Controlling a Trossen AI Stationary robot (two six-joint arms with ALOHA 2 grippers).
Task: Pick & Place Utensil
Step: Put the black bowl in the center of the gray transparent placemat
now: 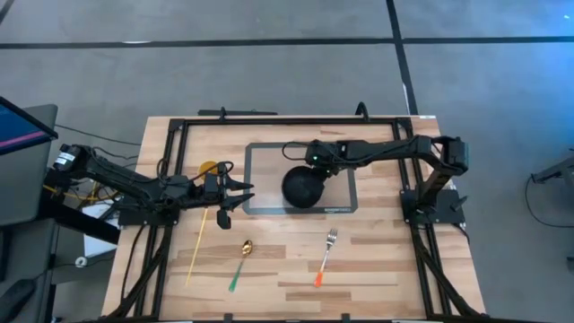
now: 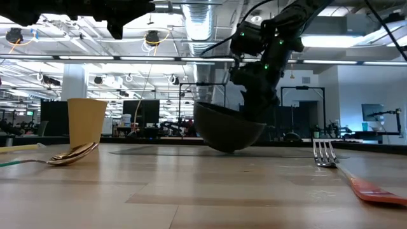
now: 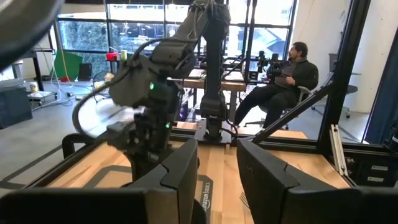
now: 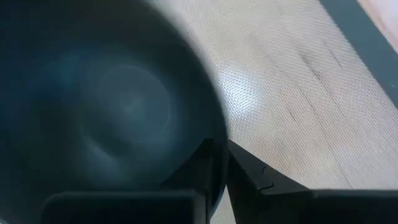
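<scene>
You have on the table one black bowl (image 1: 304, 187) on one grey mat (image 1: 345, 170), one fork (image 1: 325, 257) with an orange handle, one gold spoon (image 1: 242, 257) with a green handle, one yellow cup (image 1: 208, 169) and one long yellow stick (image 1: 196, 248). The mat carries print too small to read. Your right gripper (image 4: 219, 163) pinches the bowl's rim between nearly closed fingers. Your left gripper (image 1: 240, 194) hovers open and empty beside the mat. Fork and spoon lie untouched on the front boards.
</scene>
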